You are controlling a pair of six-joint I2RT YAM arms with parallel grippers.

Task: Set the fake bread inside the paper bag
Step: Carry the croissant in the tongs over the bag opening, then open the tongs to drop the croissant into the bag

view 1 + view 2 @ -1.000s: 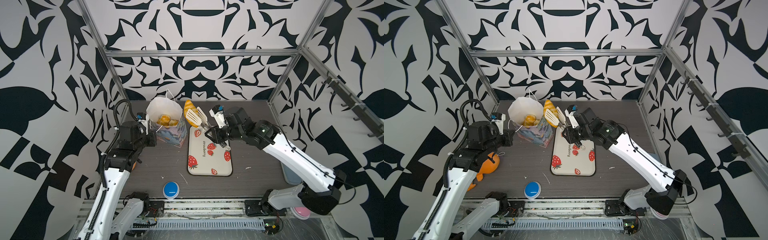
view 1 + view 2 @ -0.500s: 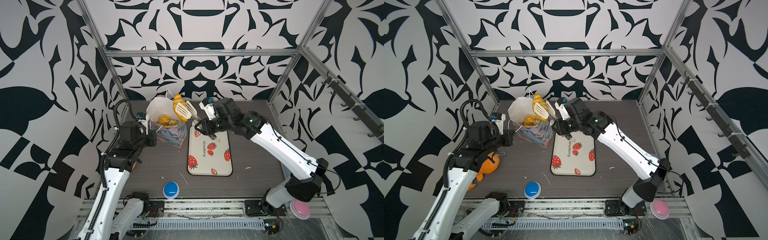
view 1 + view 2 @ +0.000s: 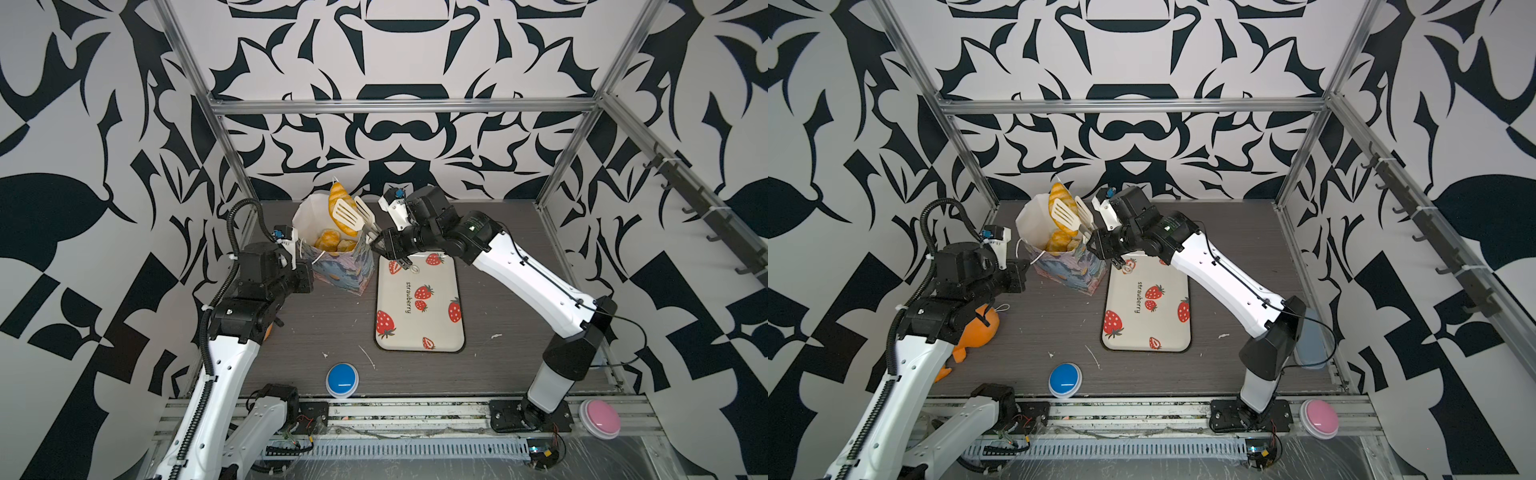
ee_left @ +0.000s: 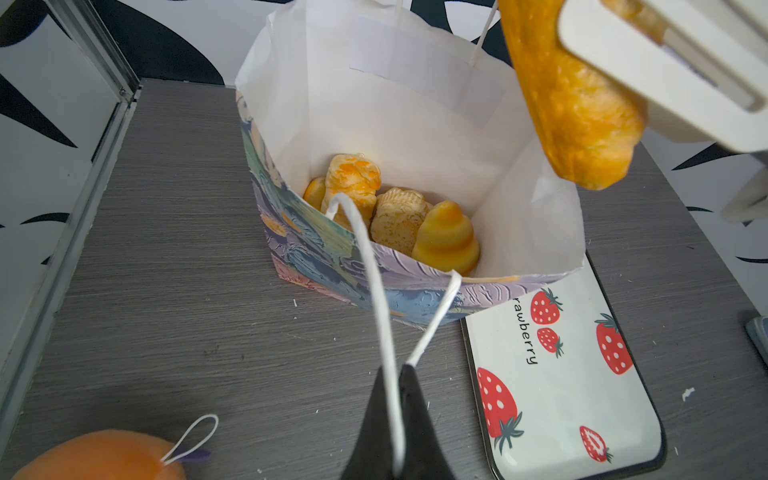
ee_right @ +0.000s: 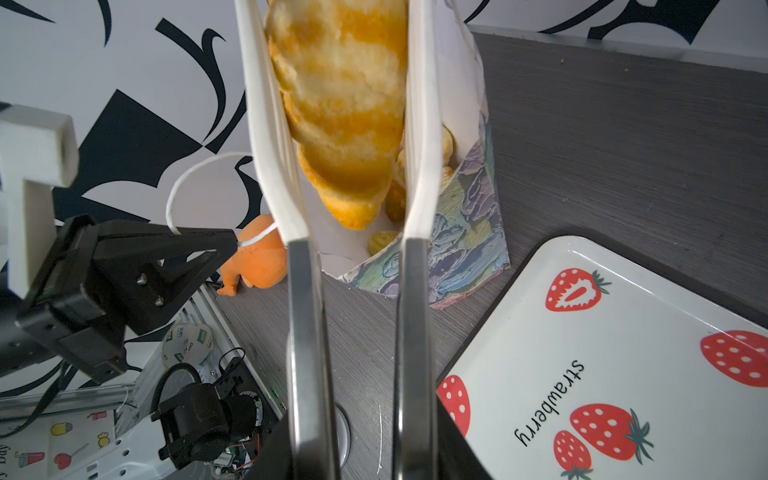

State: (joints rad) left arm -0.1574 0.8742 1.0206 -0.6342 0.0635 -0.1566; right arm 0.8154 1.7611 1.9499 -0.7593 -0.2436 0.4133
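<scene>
While my right claw (image 3: 380,244) squeezes one pair of white tongs (image 3: 347,214), their two blades clamp one croissant (image 5: 340,104), tilted just over the rim of the one open paper bag (image 4: 374,104). I count four pastries (image 4: 446,237) lying inside on its bottom. My left claw (image 4: 399,382) is pressed together on one cord handle (image 4: 373,272). One strawberry tray (image 3: 419,332) lies just beside the bag.

Golden croissant (image 3: 336,194) over open floral bag (image 3: 340,272), pastries (image 3: 329,240) inside
</scene>
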